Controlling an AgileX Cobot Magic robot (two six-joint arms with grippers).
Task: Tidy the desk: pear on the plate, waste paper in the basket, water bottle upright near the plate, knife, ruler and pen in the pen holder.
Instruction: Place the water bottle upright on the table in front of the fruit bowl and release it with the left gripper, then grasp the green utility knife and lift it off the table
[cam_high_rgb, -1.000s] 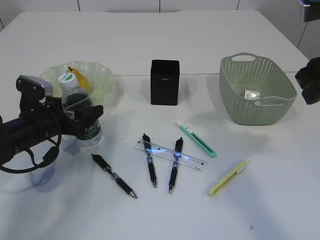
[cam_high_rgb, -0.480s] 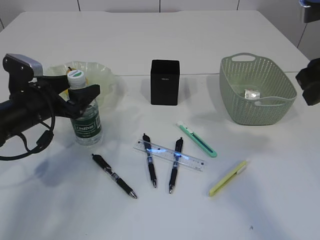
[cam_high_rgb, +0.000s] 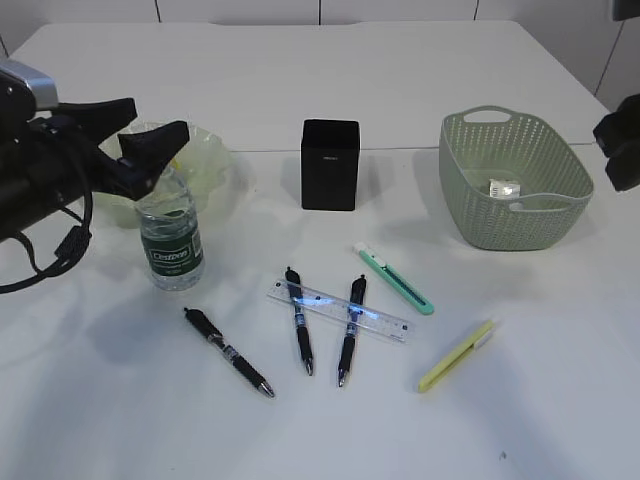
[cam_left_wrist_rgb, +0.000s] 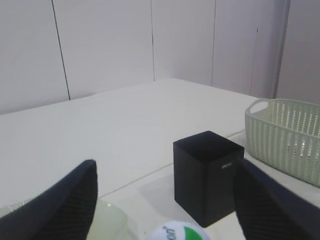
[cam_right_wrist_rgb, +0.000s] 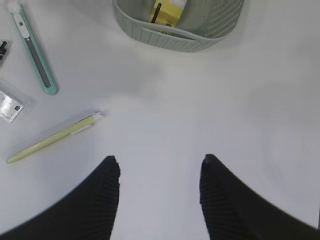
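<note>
The water bottle stands upright on the table just in front of the pale green plate. My left gripper hovers open above the bottle's neck, touching nothing; the bottle's white and green cap shows below between its fingers. The pear is hidden behind that gripper. The black pen holder stands mid-table. A clear ruler lies across two black pens, with a third pen to the left. The green knife and a yellow-green pen lie to the right. My right gripper is open over bare table.
The green basket stands at the back right with the waste paper inside. The right arm hangs at the right edge beside the basket. In the right wrist view the knife and yellow-green pen lie left of the gripper.
My left gripper has let go of the bottle and risen straight up, leaving it upright. The right arm has barely moved.
</note>
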